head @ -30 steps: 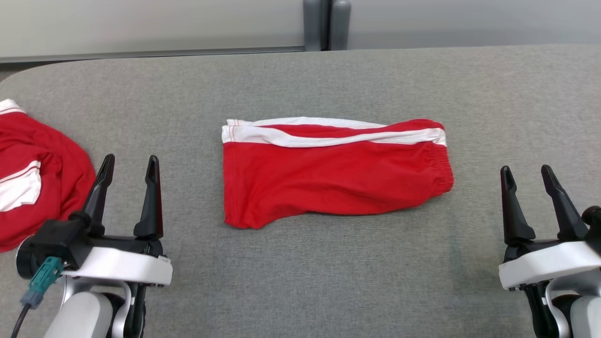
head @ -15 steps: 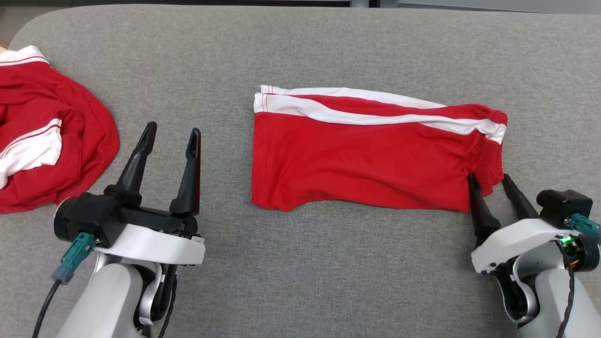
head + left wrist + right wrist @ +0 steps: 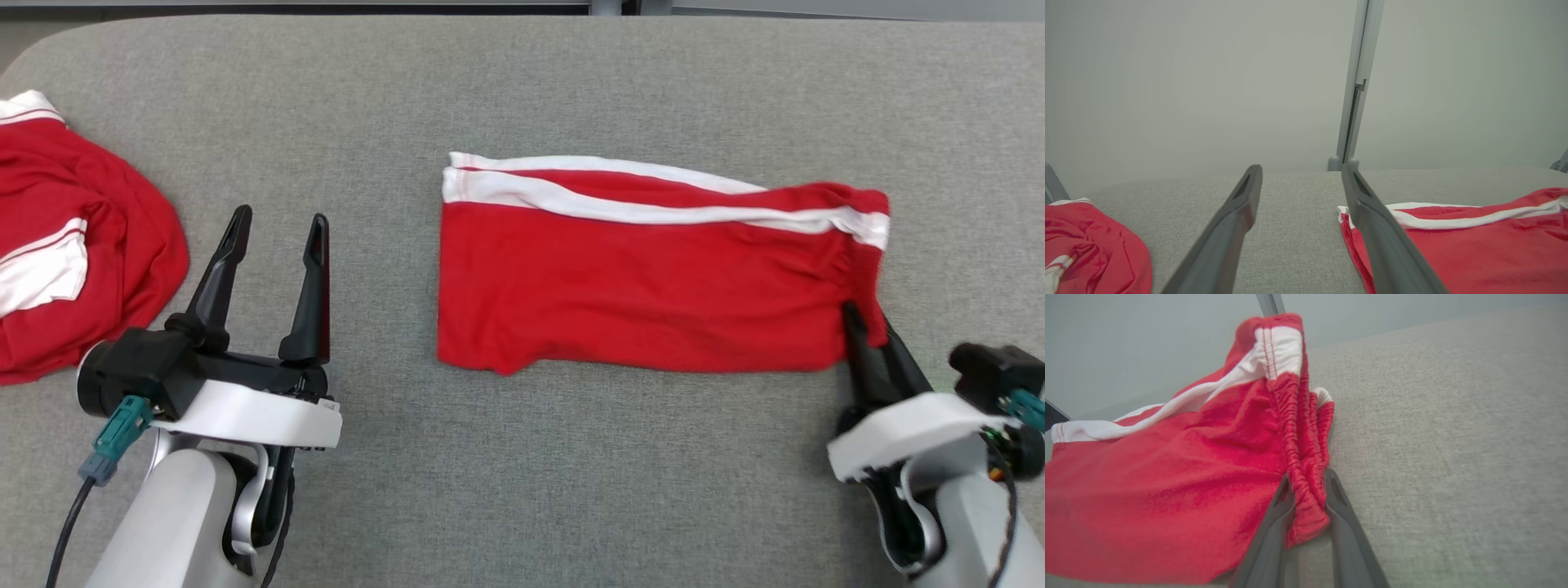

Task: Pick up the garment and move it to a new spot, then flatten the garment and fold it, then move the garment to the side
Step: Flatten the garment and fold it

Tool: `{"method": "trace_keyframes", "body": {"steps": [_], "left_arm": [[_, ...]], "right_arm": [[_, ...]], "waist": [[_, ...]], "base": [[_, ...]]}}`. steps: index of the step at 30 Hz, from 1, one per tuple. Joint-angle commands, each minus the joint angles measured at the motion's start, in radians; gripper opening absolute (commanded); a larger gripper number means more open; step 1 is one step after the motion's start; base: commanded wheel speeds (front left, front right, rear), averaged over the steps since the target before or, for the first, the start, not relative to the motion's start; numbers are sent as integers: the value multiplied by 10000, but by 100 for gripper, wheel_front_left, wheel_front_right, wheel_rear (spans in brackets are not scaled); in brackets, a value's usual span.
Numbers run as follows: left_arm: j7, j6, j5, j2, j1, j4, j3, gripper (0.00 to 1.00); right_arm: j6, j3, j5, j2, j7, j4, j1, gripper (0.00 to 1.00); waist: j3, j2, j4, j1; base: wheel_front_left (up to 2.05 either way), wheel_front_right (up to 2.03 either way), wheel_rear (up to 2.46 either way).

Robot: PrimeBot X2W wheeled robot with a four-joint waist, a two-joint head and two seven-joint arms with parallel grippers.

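The garment [image 3: 637, 286], red shorts with white side stripes, lies folded flat on the grey table [image 3: 571, 82]. My right gripper [image 3: 865, 314] is at its near right corner. In the right wrist view the two fingers of the right gripper [image 3: 1308, 477] are shut on the gathered elastic waistband of the garment [image 3: 1167, 477], and the pinched corner bunches up between them. My left gripper [image 3: 279, 219] stands open over bare table to the left of the garment, holding nothing. The left wrist view has the left gripper [image 3: 1301, 167] with the garment [image 3: 1453, 245] to its right.
A second red and white garment [image 3: 73, 245] lies crumpled at the table's left edge, also in the left wrist view [image 3: 1086, 245]. A grey post [image 3: 1355, 81] and pale wall stand behind the table's rounded far edge. Bare table lies in front of the shorts.
The head camera has tilted down since the earliest frame. My right gripper reached the waistband corner, straddled it open, and has now closed on it. The left gripper stays open.
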Motion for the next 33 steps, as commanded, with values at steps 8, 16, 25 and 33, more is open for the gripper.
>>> {"method": "trace_keyframes", "body": {"steps": [8, 16, 25, 33], "left_arm": [[-40, 118, 100, -25, 376, -71, 353, 100], [-43, -135, 122, -103, 206, 98, 421, 100], [-42, -394, 247, -501, 20, 222, 482, 100], [-43, -708, 374, -977, -75, 388, 560, 100]], "right_arm": [[-25, -393, 341, -855, -91, -1345, 1202, 0], [-17, 689, 1117, -724, 1392, -3365, 729, 0], [-16, 3353, 1910, 106, 2874, -2906, -789, 0], [-16, 4435, 1428, 420, 2169, -610, -1734, 92]], "waist": [[-234, -1, -270, 0], [-324, -1, -64, 0], [-210, -1, 792, 0], [-84, -1, 1405, 0]], "base": [[0, 0, 0], [0, 0, 0], [0, 0, 0], [0, 0, 0]]}}
